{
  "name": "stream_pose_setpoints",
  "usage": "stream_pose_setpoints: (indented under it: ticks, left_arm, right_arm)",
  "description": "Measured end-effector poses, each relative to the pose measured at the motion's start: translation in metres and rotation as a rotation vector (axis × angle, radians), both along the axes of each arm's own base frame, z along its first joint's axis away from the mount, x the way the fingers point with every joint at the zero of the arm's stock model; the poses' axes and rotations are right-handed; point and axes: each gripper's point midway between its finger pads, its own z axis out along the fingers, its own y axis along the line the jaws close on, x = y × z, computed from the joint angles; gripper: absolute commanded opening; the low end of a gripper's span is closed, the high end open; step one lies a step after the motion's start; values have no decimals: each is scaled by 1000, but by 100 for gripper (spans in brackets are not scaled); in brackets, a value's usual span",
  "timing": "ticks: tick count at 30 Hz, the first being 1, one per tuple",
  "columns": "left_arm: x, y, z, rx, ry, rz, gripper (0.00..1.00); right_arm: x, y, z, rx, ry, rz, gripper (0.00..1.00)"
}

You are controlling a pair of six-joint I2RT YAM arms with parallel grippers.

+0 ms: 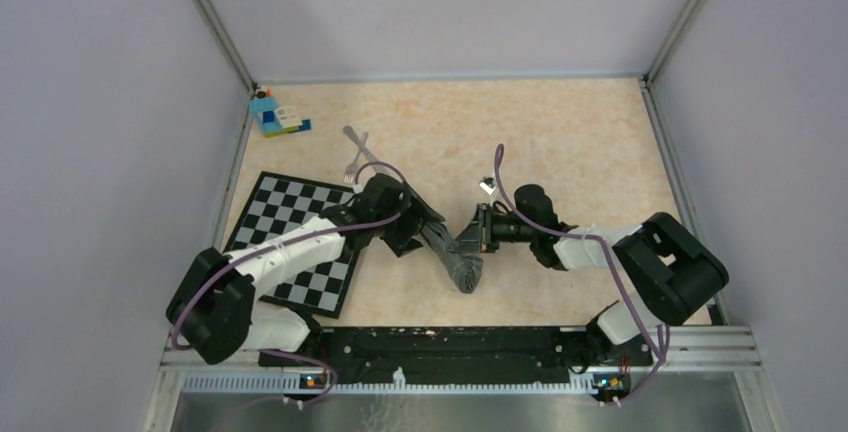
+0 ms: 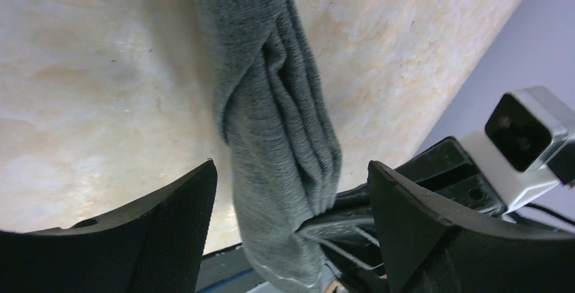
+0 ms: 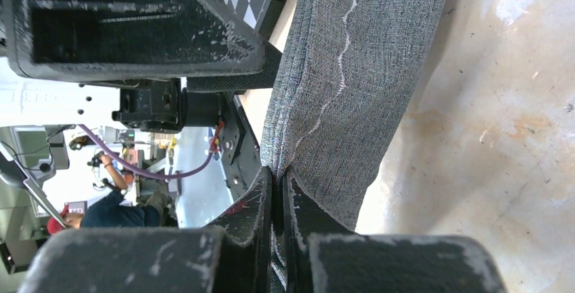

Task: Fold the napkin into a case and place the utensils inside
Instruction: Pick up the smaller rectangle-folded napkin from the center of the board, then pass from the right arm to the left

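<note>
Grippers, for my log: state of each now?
Left gripper: open, straddling the napkin.
Right gripper: shut on the napkin.

Overhead view looks down; both close wrist views share the napkin.

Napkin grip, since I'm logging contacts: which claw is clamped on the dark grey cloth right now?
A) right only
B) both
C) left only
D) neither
A: in the right wrist view, the right claw has its fingers pinched shut on a fold of the napkin. The left wrist view shows the left claw with its fingers spread wide and the cloth lying loose between them.
</note>
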Motion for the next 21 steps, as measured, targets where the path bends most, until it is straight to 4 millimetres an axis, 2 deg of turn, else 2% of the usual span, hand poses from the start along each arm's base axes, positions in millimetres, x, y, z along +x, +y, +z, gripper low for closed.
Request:
stream_pose_setpoints:
  ticks: [4, 7, 12, 14, 17, 21]
  left_arm:
    - [8, -14, 3, -21, 77, 26, 87]
    - [10, -18, -2, -20, 120, 42, 87]
    - [9, -11, -22, 71, 206, 75, 91]
    - [11, -7, -24, 100, 210, 88, 93]
    - [15, -2, -26, 128, 201, 98, 92]
    - [22, -1, -35, 166, 197, 89, 85]
  right_arm:
    - [0, 0, 0, 1, -6, 1, 0]
    - [0, 0, 1, 3, -9, 1, 0]
    - [1, 0, 1, 5, -12, 1, 0]
    - [1, 0, 1, 6, -13, 1, 0]
    - [-2, -1, -2, 2, -9, 1, 0]
    - [-2, -1, -2, 2, -15, 2, 0]
